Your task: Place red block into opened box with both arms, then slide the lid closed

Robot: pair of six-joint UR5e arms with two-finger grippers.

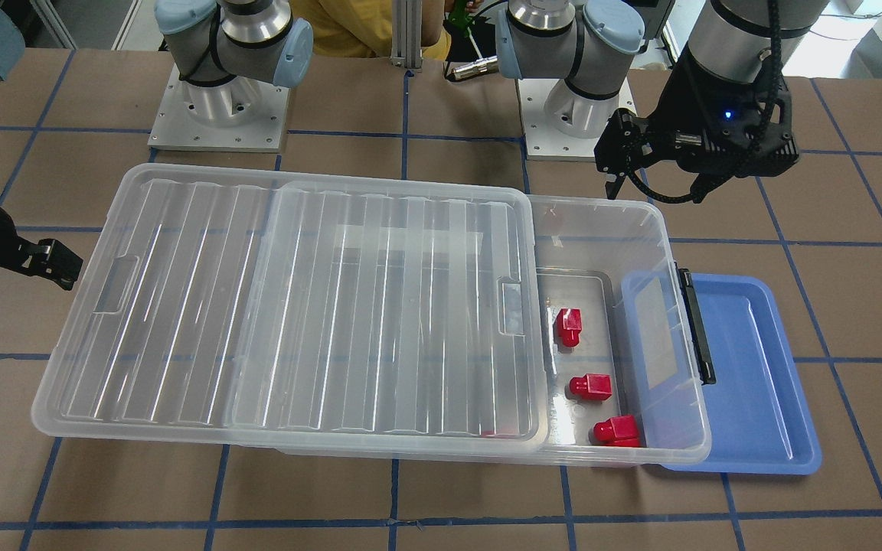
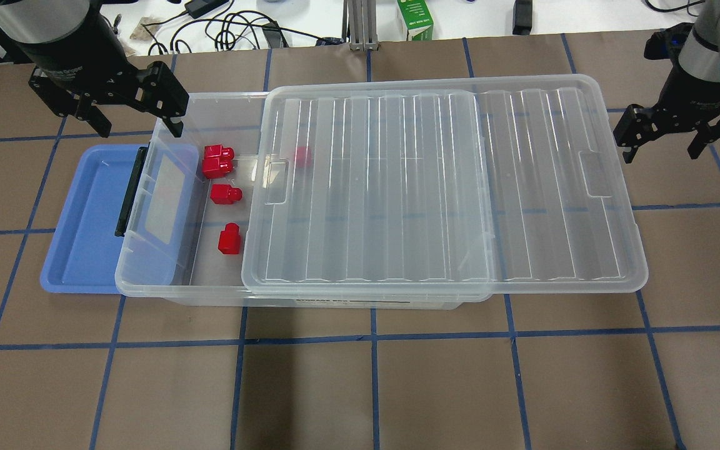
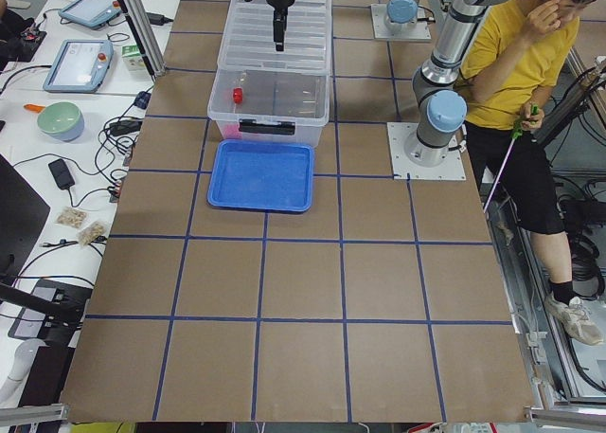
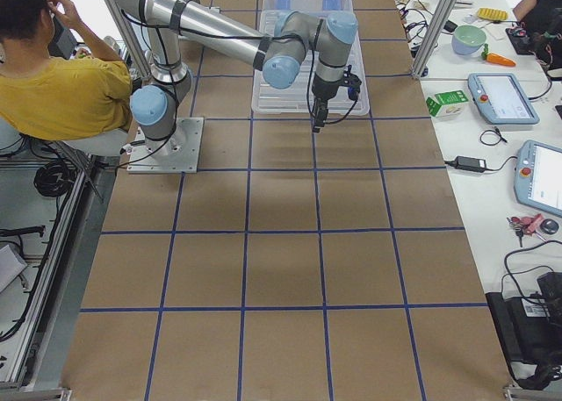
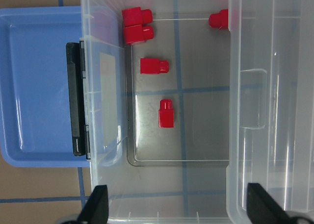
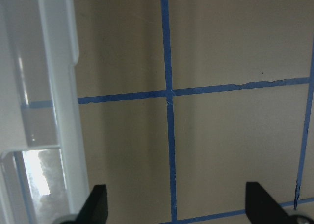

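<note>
Am wearing silver-grey tube sections on the left arm (image 1: 724,38) and the right arm (image 1: 249,23), each joint closing with a rounded light blue joint cap (image 1: 295,50). Each arm is rising from a conical silver foot on a square base plate (image 1: 215,126), which is showing small screw holes along its edges. A black cable (image 1: 774,30) is running along the left wrist. The left gripper (image 2: 141,128) and right gripper (image 2: 660,149) are both reading as matte black and angular, with ribbed linkages and two blunt fingers (image 5: 95,207). A small blue light (image 1: 728,115) is glowing on the left gripper's housing.
</note>
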